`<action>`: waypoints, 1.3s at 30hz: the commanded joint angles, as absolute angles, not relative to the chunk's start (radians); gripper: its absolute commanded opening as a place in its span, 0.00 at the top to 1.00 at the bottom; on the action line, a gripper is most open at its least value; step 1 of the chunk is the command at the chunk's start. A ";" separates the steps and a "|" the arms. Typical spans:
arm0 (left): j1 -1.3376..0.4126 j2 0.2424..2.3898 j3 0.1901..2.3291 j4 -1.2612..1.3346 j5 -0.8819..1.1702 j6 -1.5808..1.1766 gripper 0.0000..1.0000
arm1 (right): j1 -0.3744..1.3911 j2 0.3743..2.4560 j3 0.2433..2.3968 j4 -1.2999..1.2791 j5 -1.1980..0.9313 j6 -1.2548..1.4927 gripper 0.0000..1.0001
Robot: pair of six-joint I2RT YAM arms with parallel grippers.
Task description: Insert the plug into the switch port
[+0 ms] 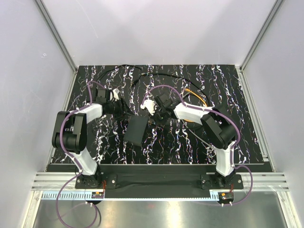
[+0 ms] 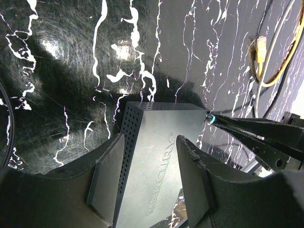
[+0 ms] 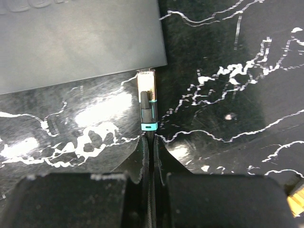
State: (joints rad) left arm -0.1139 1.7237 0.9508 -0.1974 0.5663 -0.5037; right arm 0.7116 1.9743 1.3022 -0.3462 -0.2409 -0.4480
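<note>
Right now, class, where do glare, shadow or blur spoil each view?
Top external: sharp and evenly lit. Left wrist: glare patches on the glossy table, a shadow beyond the switch, the near fingers slightly soft. Right wrist: glare beside the plug, dark blurred fingers below.

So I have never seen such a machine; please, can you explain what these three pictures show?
They show two robot arms on a black marbled table. One picture is taken from above; the other two come from cameras on the wrists. A flat black box, the switch, lies between the arms. The left hand stands open around one end of the switch. The right hand is shut on a thin cable with a plug. The plug's tip is at the corner of the box's edge; whether it is inside a port cannot be seen. Loose cables lie behind.
</note>
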 commanded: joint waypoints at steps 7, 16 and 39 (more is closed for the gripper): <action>-0.120 1.724 0.956 -0.186 0.548 -0.495 0.48 | 0.730 1.894 1.292 -0.330 -0.304 -0.449 1.00; -0.121 1.723 0.950 -0.184 0.549 -0.495 0.48 | 0.739 1.908 1.295 -0.351 -0.324 -0.451 1.00; -0.126 1.730 0.940 -0.176 0.568 -0.502 0.48 | 0.744 1.977 1.348 -0.357 -0.325 -0.431 1.00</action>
State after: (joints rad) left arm -0.1215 1.7237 0.9463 -0.2012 0.5636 -0.5049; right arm 0.7269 1.9720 1.3033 -0.3721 -0.2981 -0.4469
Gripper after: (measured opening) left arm 0.525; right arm 0.022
